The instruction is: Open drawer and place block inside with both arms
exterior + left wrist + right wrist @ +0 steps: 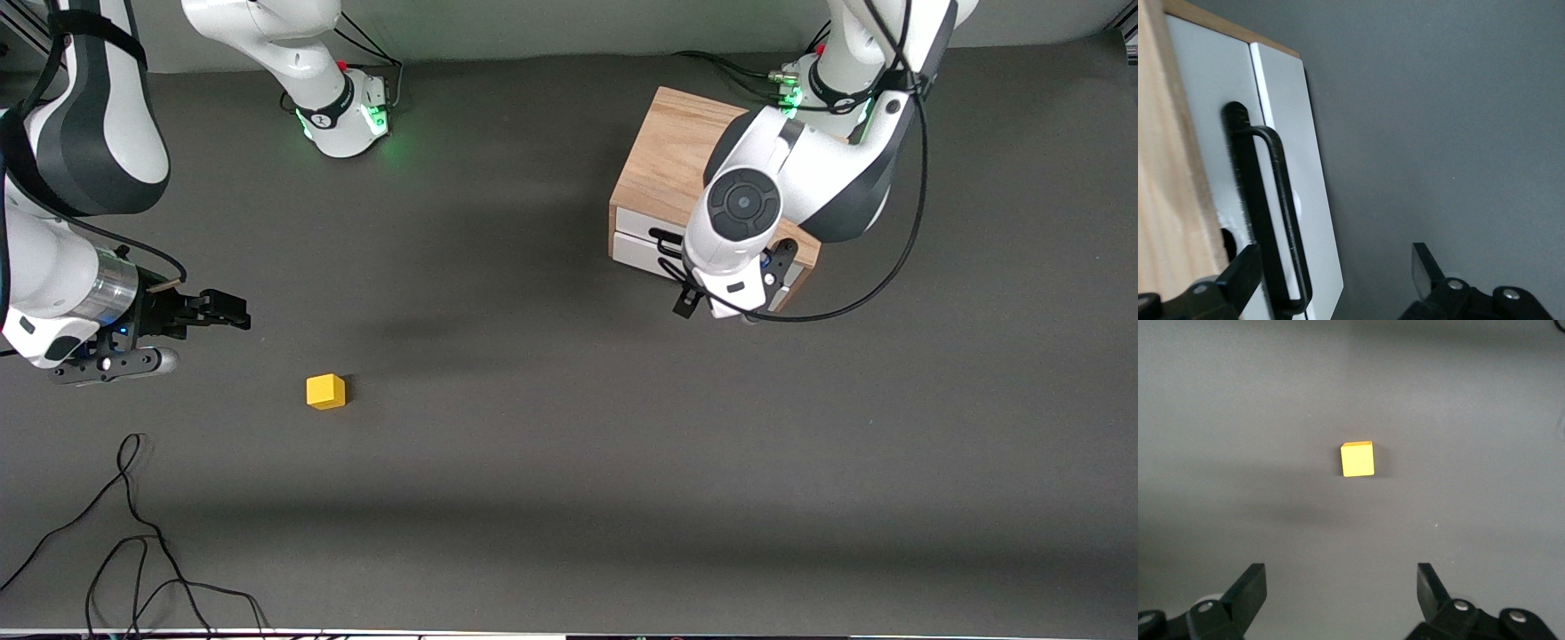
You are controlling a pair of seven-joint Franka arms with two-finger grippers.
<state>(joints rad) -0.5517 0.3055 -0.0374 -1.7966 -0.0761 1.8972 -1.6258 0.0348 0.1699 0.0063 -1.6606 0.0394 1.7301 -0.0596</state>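
— So where does your left gripper (pixel 1331 283) stand?

— Right in front of the cabinet (pixel 669 153), at the left arm's end of the table, close to the edge where our bases stand. My fingers (pixel 1239 273) are spread wide, grasping nothing. One finger hovers above the cabinet's front edge by the black bar handle (pixel 1275 207); the other hangs apart over bare grey table (pixel 569 498). The handle lies between them, not yet clamped.

— And the drawer (pixel 642 250)?

— Shut, its white front level with the oak box. A second white panel (pixel 640 221) sits just below it, also closed. From the front camera my wrist covers much of both fronts.

— Your right gripper (pixel 233 311)?

— Hovering over the table near the right arm's end, roughly midway between the base edge and the camera edge. Its fingers (pixel 1250 590) are released too, wide apart and empty. In its wrist view the block (pixel 1357 459) shows squarely between the two fingertips, farther off on the mat.

— Where exactly is the block (pixel 326 391)?

— Flat on the grey mat, alone, a little nearer to the front camera than my right gripper and well apart from the cabinet. Nothing touches it.

— Anything else on the desk?

— A loose black cable (pixel 133 533) curls at the corner by the camera edge, at the right arm's end. Another cable (pixel 889 267) loops from my left arm past the cabinet.
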